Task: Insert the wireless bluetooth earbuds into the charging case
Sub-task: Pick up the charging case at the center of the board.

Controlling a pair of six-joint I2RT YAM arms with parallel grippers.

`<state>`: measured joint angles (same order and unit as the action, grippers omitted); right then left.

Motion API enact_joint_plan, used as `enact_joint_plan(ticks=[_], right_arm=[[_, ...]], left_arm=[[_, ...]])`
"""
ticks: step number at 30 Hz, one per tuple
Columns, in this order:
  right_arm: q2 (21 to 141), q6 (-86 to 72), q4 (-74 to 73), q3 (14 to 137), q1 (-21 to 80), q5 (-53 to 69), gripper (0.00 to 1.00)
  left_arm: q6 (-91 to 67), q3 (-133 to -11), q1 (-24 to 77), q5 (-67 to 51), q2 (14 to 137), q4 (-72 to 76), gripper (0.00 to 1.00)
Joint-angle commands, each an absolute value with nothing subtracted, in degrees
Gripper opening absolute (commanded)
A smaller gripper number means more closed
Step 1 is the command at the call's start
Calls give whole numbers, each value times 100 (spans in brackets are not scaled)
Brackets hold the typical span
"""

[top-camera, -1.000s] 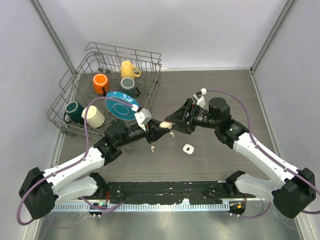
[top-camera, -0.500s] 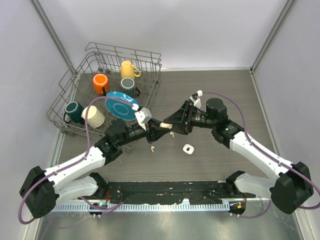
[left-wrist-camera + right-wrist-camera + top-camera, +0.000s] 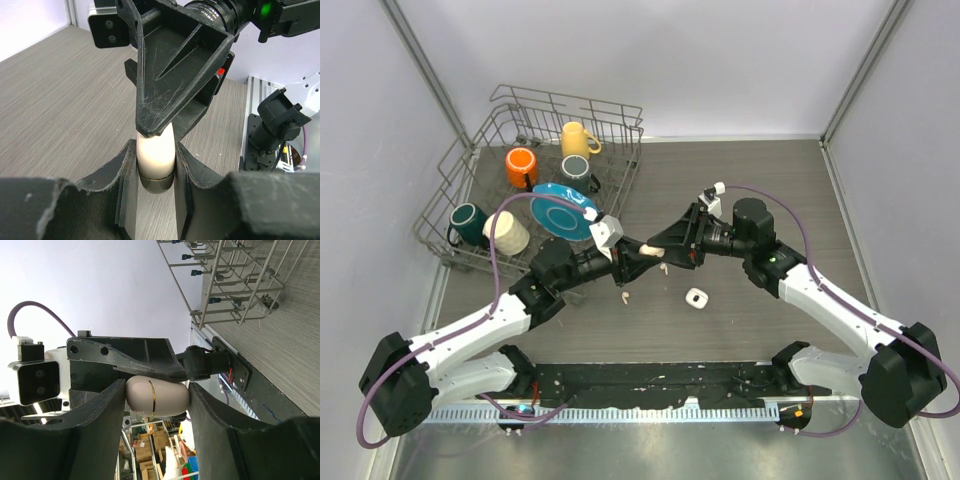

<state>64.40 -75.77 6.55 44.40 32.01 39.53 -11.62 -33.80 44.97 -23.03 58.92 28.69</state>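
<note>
above the worktop (image 3: pixel 760 170), my left fingers (image 3: pixel 122 172) and right fingers (image 3: pixel 102 407) both clamp the charging case (image 3: pixel 651 248). right arm has crept inward, then stalled; lid looks shut, earbuds (image 3: pixel 625 297) lie loose below, none inserted.

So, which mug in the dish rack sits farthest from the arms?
The yellow mug, at the rack's back; the orange, grey, teal and cream ones sit nearer.
</note>
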Motion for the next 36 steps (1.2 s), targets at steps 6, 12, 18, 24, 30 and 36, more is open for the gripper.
enact_joint_plan(ticks=[6, 12, 18, 24, 30, 36], right_arm=[[6390, -8023, 1414, 4281, 3234, 4070, 16], [6416, -8595, 2293, 3973, 3226, 4008, 8], [6442, -8745, 2452, 3938, 3225, 3964, 6], [6521, -9009, 2786, 3858, 3234, 3981, 6], [6574, -9061, 2874, 3850, 3269, 3999, 5], [6601, -9088, 2953, 3885, 3287, 4025, 5]], left_arm=[[-1362, -3024, 4474, -1591, 5617, 3935, 44], [-1582, -2558, 4465, -1257, 5441, 4727, 82], [-1529, -1934, 4474, -1196, 5502, 6192, 84], [-1547, -1872, 4474, -1222, 5660, 6564, 81], [-1652, -1968, 4465, -1213, 5906, 7049, 77], [-1819, -2066, 4474, -1406, 6240, 7277, 72]])
